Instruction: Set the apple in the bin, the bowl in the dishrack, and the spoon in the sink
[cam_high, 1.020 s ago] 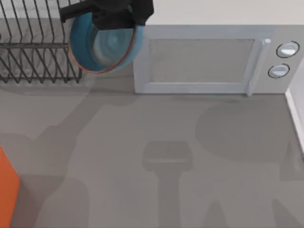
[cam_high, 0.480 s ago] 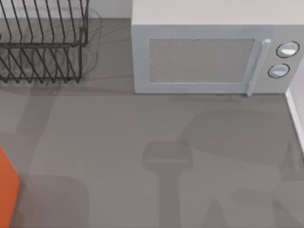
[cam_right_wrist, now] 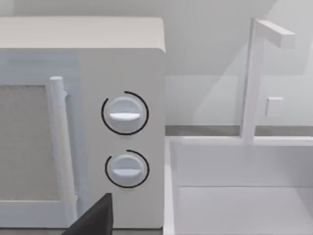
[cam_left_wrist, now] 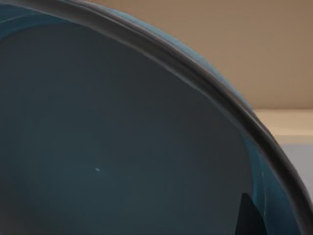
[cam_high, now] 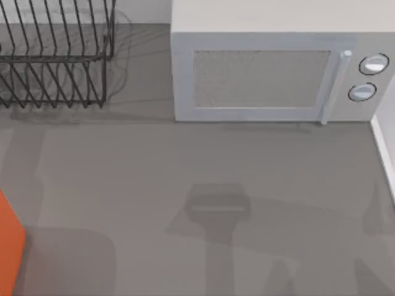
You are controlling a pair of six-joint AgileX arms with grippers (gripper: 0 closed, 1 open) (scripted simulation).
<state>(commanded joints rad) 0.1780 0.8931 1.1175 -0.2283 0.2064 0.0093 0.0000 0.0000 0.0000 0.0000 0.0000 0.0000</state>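
Bowl (cam_left_wrist: 122,147): close against left wrist camera, grip cannot be told; not yet in dishrack (cam_high: 55,61), far left. Sink (cam_right_wrist: 239,196): bare.

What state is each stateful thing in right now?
bowl: close against the left wrist camera, inside facing it, not in the rack.
dishrack: upright, visible slots hold nothing.
microwave: door shut.
sink: basin bare where seen.
orange bin: only an edge seen, contents hidden.

Overhead and right wrist share microwave (cam_high: 271,74).
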